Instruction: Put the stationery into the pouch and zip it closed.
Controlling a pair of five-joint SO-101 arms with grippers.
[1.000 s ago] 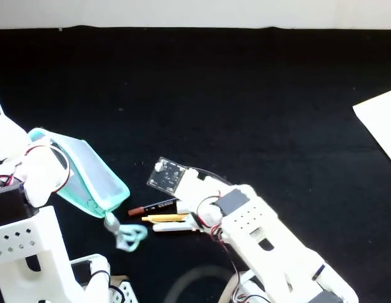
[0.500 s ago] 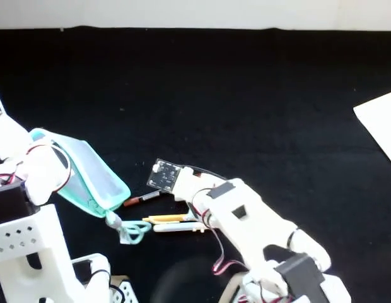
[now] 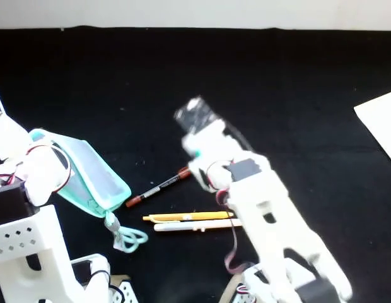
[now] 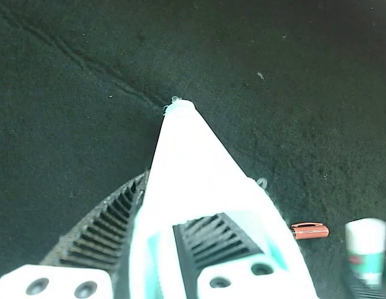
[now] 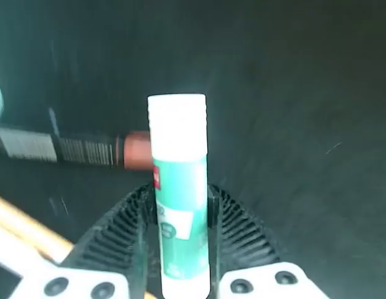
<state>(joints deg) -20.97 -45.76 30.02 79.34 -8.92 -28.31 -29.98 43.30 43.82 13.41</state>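
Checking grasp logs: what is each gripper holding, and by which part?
Right gripper clamps the glue stick by its lower body, the white end sticking out past the fingers. Left gripper pinches the pouch at one edge.

The high camera looks down over the table (image 3: pixel 277 82); both wrist cameras face it closely, sharing the brown pen (image 3: pixel 159 187).

Black-covered desk with pale margins

A dark felt-like cloth is covering the desk (image 3: pixel 277 76), with a faint crease (image 4: pixel 87 62) running across it in the left wrist view. A white sheet (image 3: pixel 379 123) is jutting in at the right edge, and a pale strip (image 3: pixel 195 12) is running along the far side.
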